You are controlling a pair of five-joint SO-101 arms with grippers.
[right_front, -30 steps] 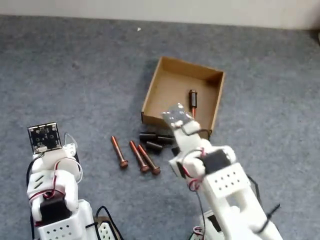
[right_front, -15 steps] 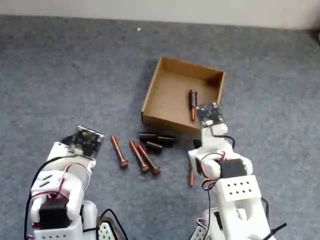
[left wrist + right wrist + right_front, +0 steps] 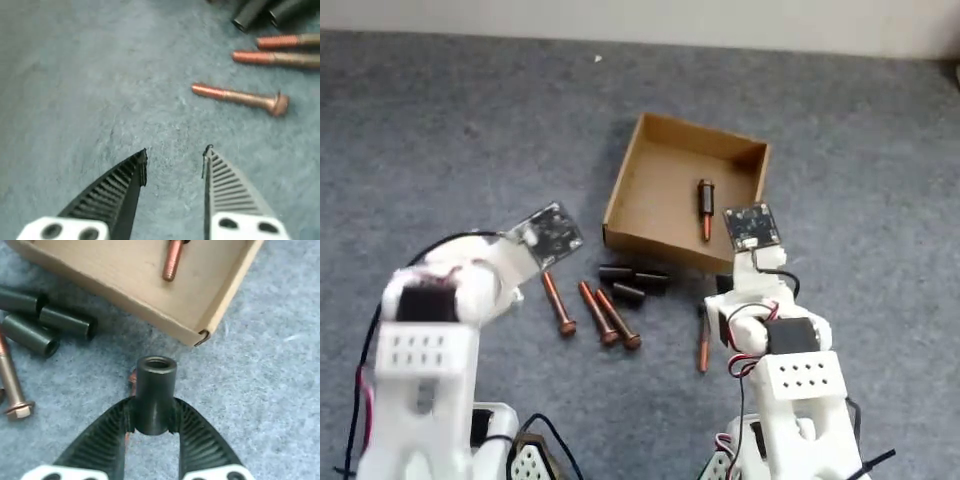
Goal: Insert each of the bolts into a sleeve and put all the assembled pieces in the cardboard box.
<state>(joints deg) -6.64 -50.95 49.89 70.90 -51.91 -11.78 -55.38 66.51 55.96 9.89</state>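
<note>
My right gripper is shut on a black sleeve, held just off the near corner of the cardboard box. A copper bolt lies on the carpet beside that arm. Inside the box rests one bolt with a sleeve on it. Three bare bolts lie side by side in front of the box, with three loose sleeves just behind them. My left gripper hangs open over bare carpet, a short way from the nearest bolt.
Grey carpet covers the whole work surface. The box's front wall stands right behind the loose sleeves. Open carpet stretches left of the bolts and right of the box.
The left arm swung up from the near left corner toward the three bolts. The right arm pulled back from the loose sleeves to the right, and in the last half second barely shifted.
</note>
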